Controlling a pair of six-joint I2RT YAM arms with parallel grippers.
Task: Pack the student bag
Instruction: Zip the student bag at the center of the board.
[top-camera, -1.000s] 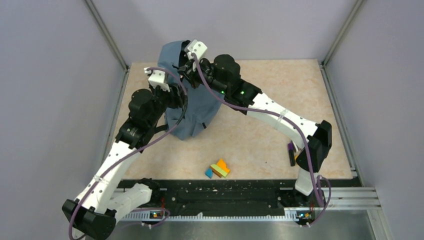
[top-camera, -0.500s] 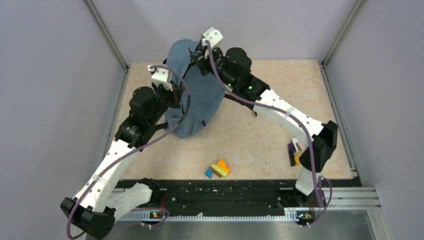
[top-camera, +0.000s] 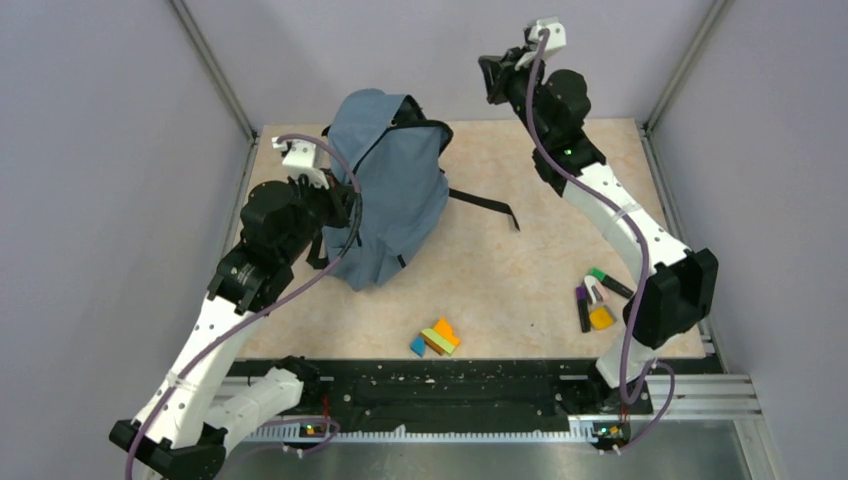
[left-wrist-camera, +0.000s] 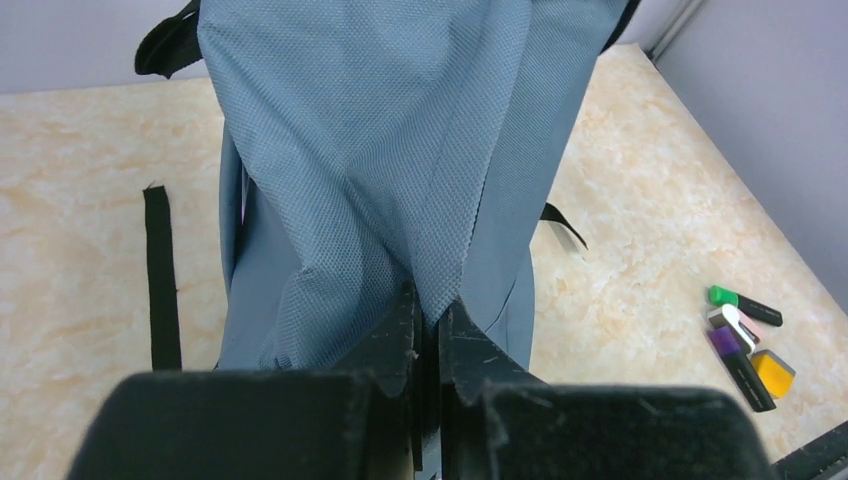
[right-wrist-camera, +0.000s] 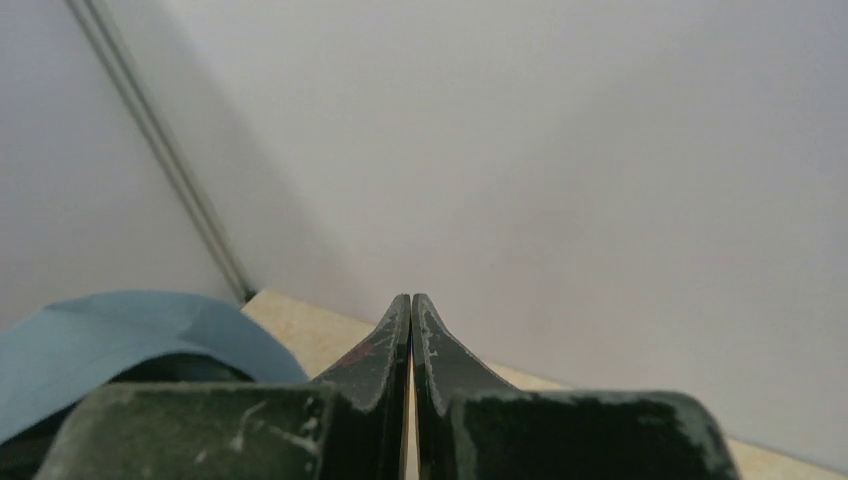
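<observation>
The student bag (top-camera: 390, 185), a slate-blue fabric backpack, stands slumped at the back left of the table, its black strap (top-camera: 487, 206) trailing to the right. My left gripper (top-camera: 345, 208) is at the bag's left side. In the left wrist view that gripper (left-wrist-camera: 428, 305) is shut on a fold of the bag's mesh fabric (left-wrist-camera: 400, 150). My right gripper (top-camera: 492, 76) is raised high near the back wall, to the right of the bag and apart from it. The right wrist view shows this gripper (right-wrist-camera: 411, 300) shut with nothing in it, with the bag's top (right-wrist-camera: 120, 325) low at the left.
Colored blocks (top-camera: 436, 338) lie near the front middle of the table. Several highlighters (top-camera: 595, 298) lie at the right beside the right arm's base, also visible in the left wrist view (left-wrist-camera: 745, 335). A loose black strap (left-wrist-camera: 160, 280) lies on the table left of the bag.
My left gripper has closed on the bag's fabric. The right arm has swung up and to the right, away from the bag's top.
</observation>
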